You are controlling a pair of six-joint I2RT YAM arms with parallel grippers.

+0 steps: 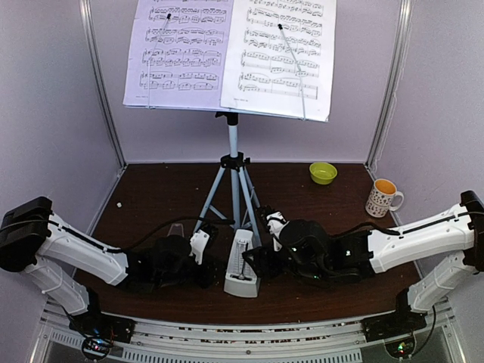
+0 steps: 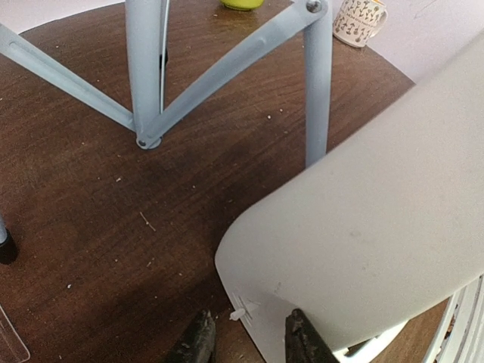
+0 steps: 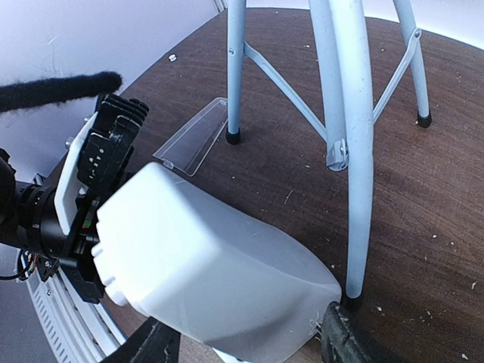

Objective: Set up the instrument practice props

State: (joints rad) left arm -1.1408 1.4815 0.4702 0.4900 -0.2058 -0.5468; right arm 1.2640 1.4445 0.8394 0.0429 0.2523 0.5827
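metronome [image 1: 240, 274]: on the table [image 1: 151, 197], between both claws, just before the tripod [image 1: 234, 189].
left claw [image 2: 251, 344]: astride its lower corner; grip cannot be told.
right claw [image 3: 249, 340]: wide around the body; contact unclear.
advice: squeeze evenly, low, without tipping.

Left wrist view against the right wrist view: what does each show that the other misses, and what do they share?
Left wrist only: the yellow-green bowl and the patterned mug at the frame's top edge. Right wrist only: the left arm's end beside the metronome, and the clear cover flat by a tripod foot; the left view catches at most a sliver of it. Shared: the pale metronome close up, the tripod legs, the brown table.
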